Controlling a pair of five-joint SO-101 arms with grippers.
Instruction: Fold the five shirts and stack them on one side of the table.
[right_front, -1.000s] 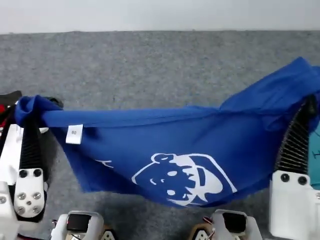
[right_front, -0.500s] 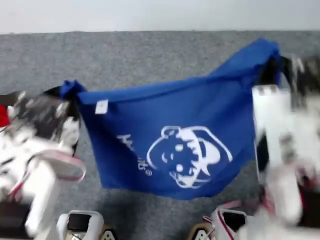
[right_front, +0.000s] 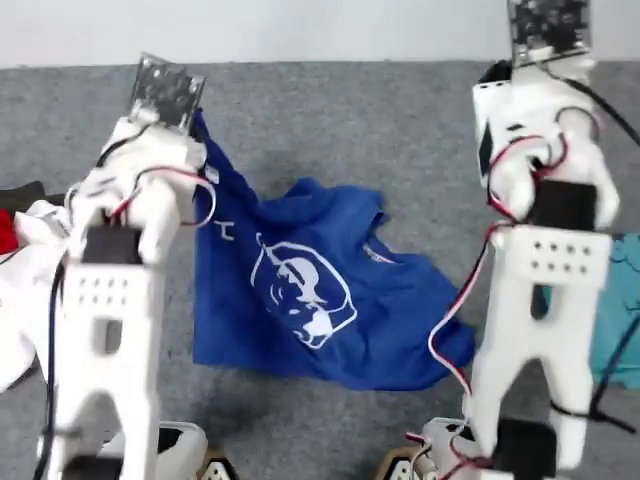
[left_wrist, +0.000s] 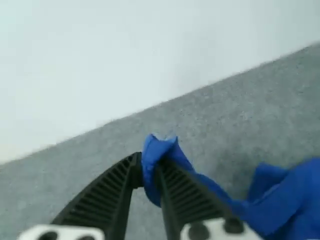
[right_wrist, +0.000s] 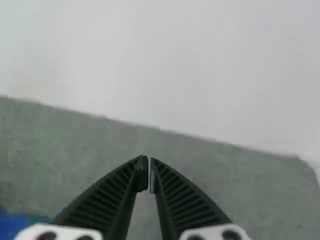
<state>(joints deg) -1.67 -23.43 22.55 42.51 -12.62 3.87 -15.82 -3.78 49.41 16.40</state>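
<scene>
Change: a second ago the blue shirt (right_front: 310, 300) hung stretched in the air between both arms, one end in each set of jaws; now the right end is let go and the cloth has dropped onto the grey bench (right_front: 400, 130); both arms have swung out toward the far edge; reads as a flick to spread it, only half successful: print faces up, but the cloth is rumpled and its right side is bunched; judgement: not flat yet, no fold started, needs tugging out first, stacking still far off

Left to right: white garment (right_front: 30, 230) heaped at the left edge, on the far side of the left arm (right_front: 115, 270) from the shirt; left jaws clamped on a bunched corner (left_wrist: 159, 150) of the shirt, cloth poking past the tips, corner held up off the bench with the rest trailing down to the bench; shirt body lies mid-bench between the two arms, nearer the left one; right arm (right_front: 540, 260) stands just beside the shirt's right edge; right jaws together, nothing between them, over bare bench and well apart from the shirt; teal garment (right_front: 615, 320) at the right edge, behind the right arm
</scene>
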